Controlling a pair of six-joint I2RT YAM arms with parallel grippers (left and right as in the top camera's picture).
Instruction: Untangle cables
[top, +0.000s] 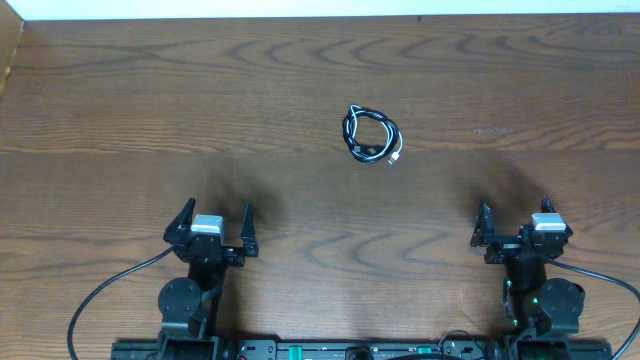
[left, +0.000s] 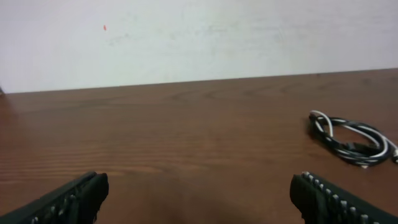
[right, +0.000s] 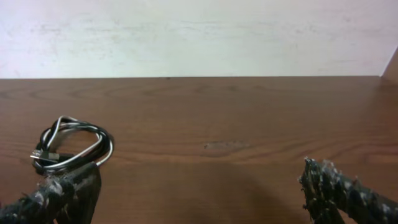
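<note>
The cables (top: 371, 136) lie as one small coil of black and white cord, tangled together, on the wooden table, a little right of centre and towards the far side. The coil also shows at the right edge of the left wrist view (left: 351, 138) and at the left of the right wrist view (right: 71, 146). My left gripper (top: 216, 217) is open and empty near the front left, well short of the coil. My right gripper (top: 515, 217) is open and empty near the front right. Both sets of fingers show in their wrist views, left (left: 199, 193) and right (right: 199, 186).
The brown wooden table (top: 150, 110) ends at a white wall (left: 199, 37) along the far side. Thick black wires (top: 100, 290) run from the arm bases at the front edge.
</note>
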